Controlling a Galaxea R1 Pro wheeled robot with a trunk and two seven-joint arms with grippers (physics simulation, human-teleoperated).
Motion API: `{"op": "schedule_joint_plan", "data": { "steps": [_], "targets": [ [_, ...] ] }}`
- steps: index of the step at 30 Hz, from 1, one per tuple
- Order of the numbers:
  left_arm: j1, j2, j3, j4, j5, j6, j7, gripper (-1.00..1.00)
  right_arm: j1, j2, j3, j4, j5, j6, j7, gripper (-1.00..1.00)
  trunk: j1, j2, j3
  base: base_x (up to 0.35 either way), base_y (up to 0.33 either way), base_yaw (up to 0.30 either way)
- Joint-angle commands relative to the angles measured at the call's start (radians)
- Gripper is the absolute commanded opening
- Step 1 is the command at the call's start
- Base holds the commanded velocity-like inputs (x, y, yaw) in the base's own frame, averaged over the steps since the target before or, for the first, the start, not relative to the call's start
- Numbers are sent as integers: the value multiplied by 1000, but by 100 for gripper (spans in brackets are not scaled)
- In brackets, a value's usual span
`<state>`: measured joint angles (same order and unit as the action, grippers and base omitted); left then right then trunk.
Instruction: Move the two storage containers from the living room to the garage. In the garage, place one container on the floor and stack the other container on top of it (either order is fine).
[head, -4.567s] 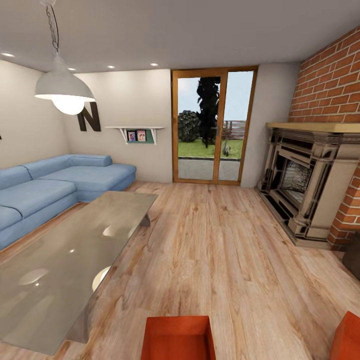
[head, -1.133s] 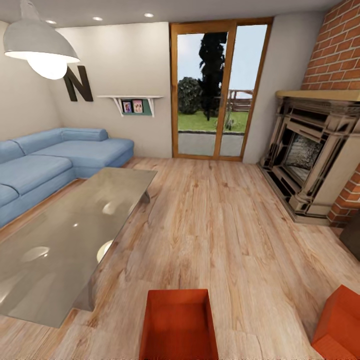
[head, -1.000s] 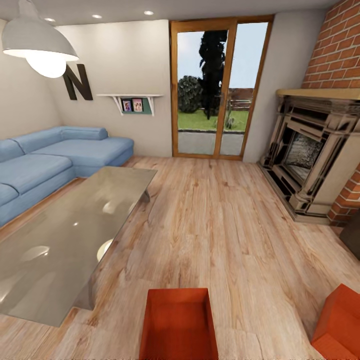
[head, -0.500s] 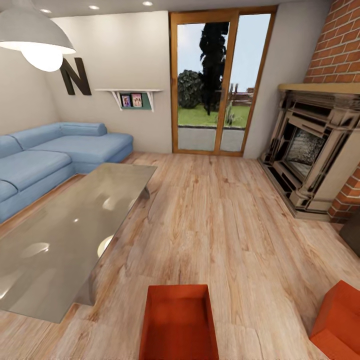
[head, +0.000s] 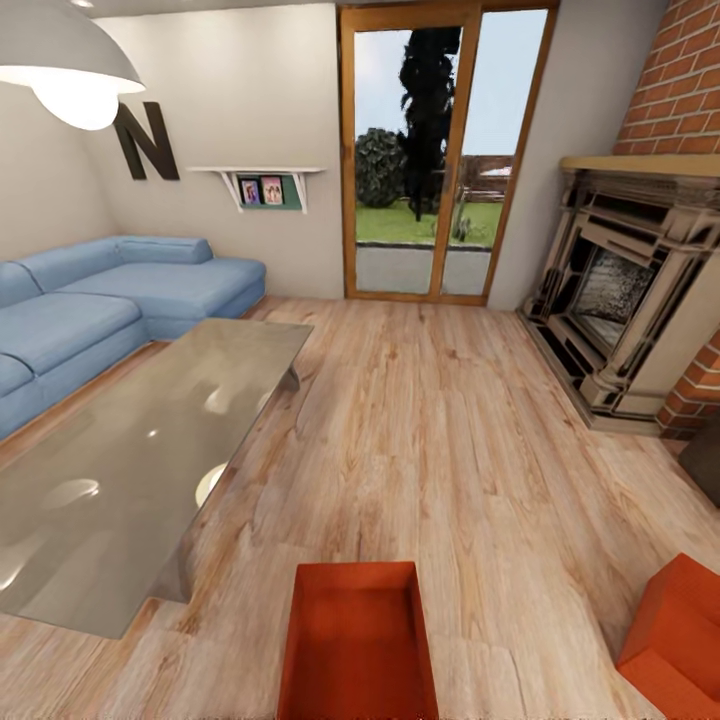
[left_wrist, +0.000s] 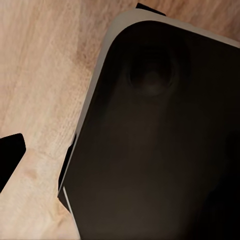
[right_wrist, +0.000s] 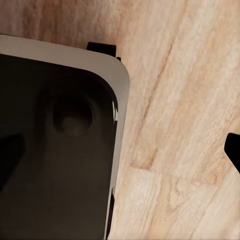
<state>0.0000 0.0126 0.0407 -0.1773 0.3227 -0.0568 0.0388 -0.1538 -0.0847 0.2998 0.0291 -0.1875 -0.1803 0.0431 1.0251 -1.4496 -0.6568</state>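
Two storage containers on wood plank floor (head: 450, 430) of living room: near container (head: 358, 640) straight ahead, open side up; second container (head: 680, 640) at right, tilted, well apart. Judged rigid, light, smooth-walled; best gripped by opposite rims. One glass surface (head: 130, 450), one sofa (head: 110, 310). Tool states: could not tell.

Open plank floor (head: 440, 420) runs toward 12 o'clock. A glass coffee table (head: 130, 470) blocks 10 o'clock, a fireplace (head: 625, 300) 2 o'clock; orange boxes sit at 12 (head: 357, 640) and 2 (head: 680, 640).
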Motion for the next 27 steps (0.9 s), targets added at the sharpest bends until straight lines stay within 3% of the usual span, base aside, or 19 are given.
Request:
{"op": "schedule_joint_plan", "data": {
  "steps": [1, 27],
  "targets": [
    [0, 0, 4, -1, -1, -1, 1, 100, -1, 0, 7, 3, -10, -6, 5, 100, 0, 0, -2, 0, 0, 0],
    [0, 0, 4, -1, -1, -1, 1, 100, -1, 0, 7, 3, -10, -7, 3, 100, 0, 0, -44, 0, 0, 0]
  ]
}}
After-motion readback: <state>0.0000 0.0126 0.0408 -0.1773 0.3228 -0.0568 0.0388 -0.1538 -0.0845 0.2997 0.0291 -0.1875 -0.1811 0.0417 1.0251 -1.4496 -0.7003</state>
